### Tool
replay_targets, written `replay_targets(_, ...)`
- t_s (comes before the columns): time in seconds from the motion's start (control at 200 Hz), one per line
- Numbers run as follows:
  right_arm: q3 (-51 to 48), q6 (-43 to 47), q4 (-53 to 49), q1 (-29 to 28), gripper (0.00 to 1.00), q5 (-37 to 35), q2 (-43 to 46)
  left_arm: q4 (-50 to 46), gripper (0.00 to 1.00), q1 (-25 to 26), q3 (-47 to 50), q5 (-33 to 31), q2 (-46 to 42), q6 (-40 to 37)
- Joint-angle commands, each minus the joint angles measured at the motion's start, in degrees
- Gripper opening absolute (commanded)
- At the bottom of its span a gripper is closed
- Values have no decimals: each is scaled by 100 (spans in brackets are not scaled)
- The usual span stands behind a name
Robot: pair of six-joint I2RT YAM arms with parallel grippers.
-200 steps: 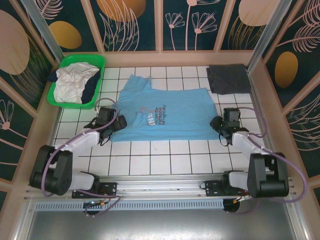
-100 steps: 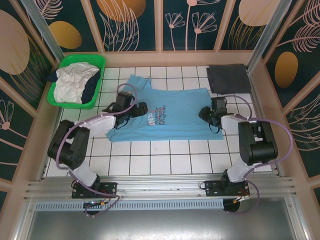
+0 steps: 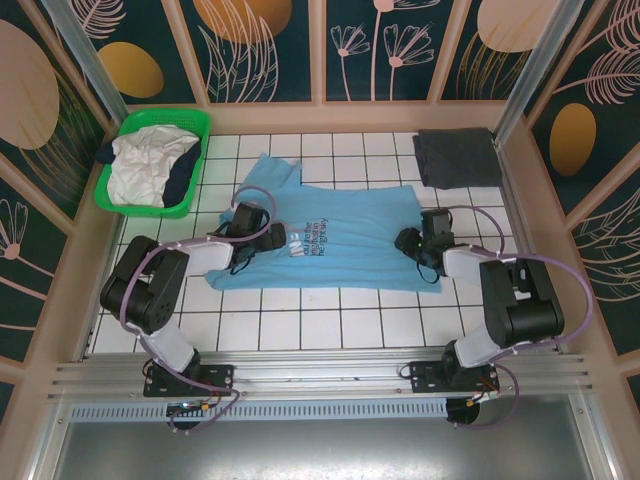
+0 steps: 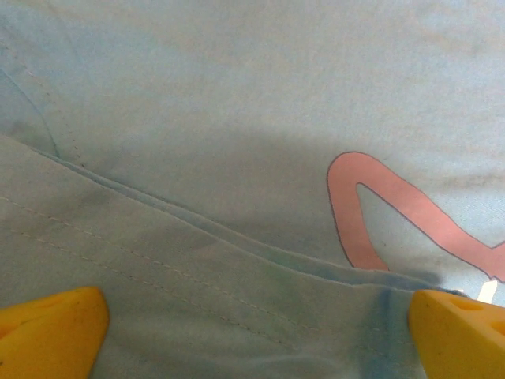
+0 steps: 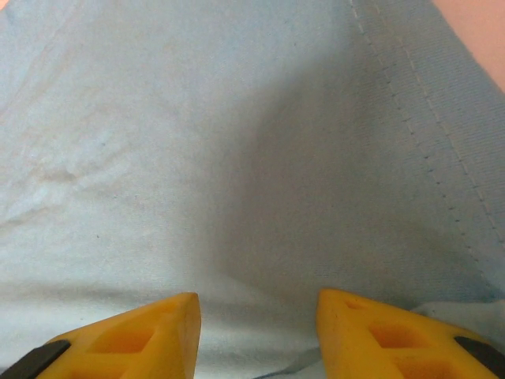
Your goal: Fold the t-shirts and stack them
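A staged robot lab cell, folks; white tiled tabletop (image 3: pixel 350 330) boxed in by leaf-print wall panels (image 3: pixel 270 50); aluminium rail (image 3: pixel 320 368) up front carrying the left arm base (image 3: pixel 185 378) and right arm base (image 3: pixel 450 378).

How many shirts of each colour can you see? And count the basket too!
Light blue t-shirt: 1
Dark grey t-shirt: 1
White t-shirt: 1 that I can see
Navy t-shirt: 1 that I can see
Green basket: 1
Total: 5 things, 4 of them shirts. The white and navy ones are piled in the basket, so more could be hiding underneath.
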State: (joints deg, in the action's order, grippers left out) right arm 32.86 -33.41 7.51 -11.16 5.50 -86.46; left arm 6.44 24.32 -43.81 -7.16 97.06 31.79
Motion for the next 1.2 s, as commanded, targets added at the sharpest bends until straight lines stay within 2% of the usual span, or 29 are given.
replay_targets(0.0,-504,-172,-654,-70,45,-145,364,-969,98,-50,697,-99,-285,385)
replay_targets(0.105,-665,-210,-810,-64,46,-154,822,-847,99,-52,1100,299,-883,627)
replay_targets(0.19,-392,-174,-1007,15,47,-148,1100,-850,99,-50,1101,-7,-1234,649)
replay_targets(0.335,534,124,-994,178,49,-275,1063,-1804,98,-50,-169,-733,-1119,207)
replay_targets(0.455,1229,263,-881,321,50,-233,701,-2004,98,-96,-1045,-1151,-1062,-173)
replay_targets(0.676,2608,580,-1070,347,51,-96,-727,-2157,98,-356,-2904,-1137,66,-728)
replay_targets(0.811,3303,710,-1263,351,50,-22,-1633,-2239,98,-632,-3887,-798,1250,-864)
replay_targets(0.861,3588,739,-1470,347,49,-26,-1953,-2488,98,-691,-4332,-851,1659,-898)
replay_targets(0.911,3786,777,-1627,325,48,-57,-2202,-2662,94,-706,-4719,-967,2008,-970)
replay_targets(1.006,3951,818,-1684,300,48,-97,-2552,-2766,89,-802,-5069,-1148,2454,-983)
replay_targets(1.196,4237,854,-1764,276,43,72,-3098,-2894,88,-1122,-5605,-883,3240,-832)
